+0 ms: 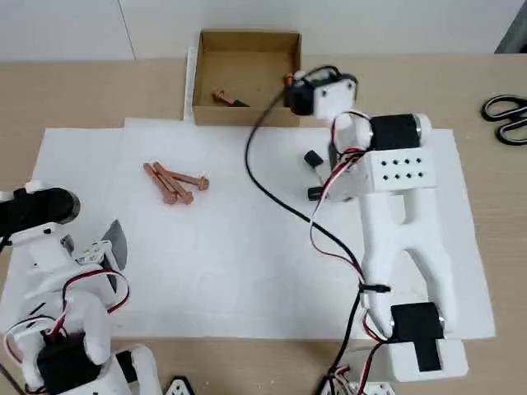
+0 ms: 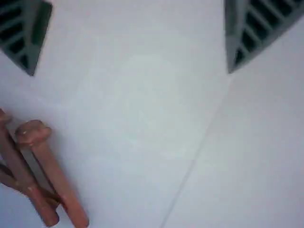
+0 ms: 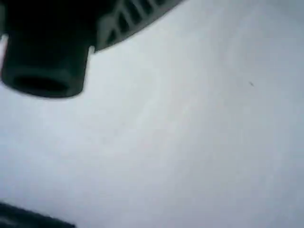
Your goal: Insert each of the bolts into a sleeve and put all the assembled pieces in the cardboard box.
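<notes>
Three copper bolts [image 1: 175, 183] lie in a loose bundle on the white paper [image 1: 239, 271], left of centre; the left wrist view has them as bolts [image 2: 42, 175] too. My left gripper [image 1: 111, 243] hovers open near the paper's left side, short of the bolts, and its fingers [image 2: 247, 33] hold nothing. My right gripper [image 1: 319, 169] is right of centre, shut on a black sleeve [image 3: 45, 57] whose hollow end faces outward. A second black sleeve [image 1: 315, 193] lies close by on the paper. The cardboard box [image 1: 247, 74] at the back holds a copper bolt [image 1: 224, 98].
Scissors [image 1: 506, 115] lie on the wooden table at the far right. A black cable [image 1: 272, 197] runs from the right arm across the paper. The paper's front middle has free room.
</notes>
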{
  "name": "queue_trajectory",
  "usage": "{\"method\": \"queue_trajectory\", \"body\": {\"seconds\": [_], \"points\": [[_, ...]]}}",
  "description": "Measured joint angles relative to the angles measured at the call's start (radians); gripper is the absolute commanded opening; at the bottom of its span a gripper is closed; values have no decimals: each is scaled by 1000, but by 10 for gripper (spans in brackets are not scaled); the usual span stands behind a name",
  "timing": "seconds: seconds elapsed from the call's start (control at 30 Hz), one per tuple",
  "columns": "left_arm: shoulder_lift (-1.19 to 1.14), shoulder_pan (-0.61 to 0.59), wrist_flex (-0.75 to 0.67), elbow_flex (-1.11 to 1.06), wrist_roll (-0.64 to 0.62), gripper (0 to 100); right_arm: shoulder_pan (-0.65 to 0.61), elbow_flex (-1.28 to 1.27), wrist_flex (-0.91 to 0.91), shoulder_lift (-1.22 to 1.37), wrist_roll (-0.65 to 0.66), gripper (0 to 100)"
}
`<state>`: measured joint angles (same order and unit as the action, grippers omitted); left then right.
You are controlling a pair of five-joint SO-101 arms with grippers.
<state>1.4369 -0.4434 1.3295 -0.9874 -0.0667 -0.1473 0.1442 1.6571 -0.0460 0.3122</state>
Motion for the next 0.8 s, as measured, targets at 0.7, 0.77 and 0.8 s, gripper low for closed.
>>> {"method": "queue_trajectory", "body": {"seconds": [0.7,0.77,0.8], "points": [[0,0,0,-20,0,243,35,-522,-473,0,35,35],[0,0,0,-20,0,243,35,-555,-493,0,35,35],[0,0,0,-20,0,243,35,-572,-502,0,35,35]]}}
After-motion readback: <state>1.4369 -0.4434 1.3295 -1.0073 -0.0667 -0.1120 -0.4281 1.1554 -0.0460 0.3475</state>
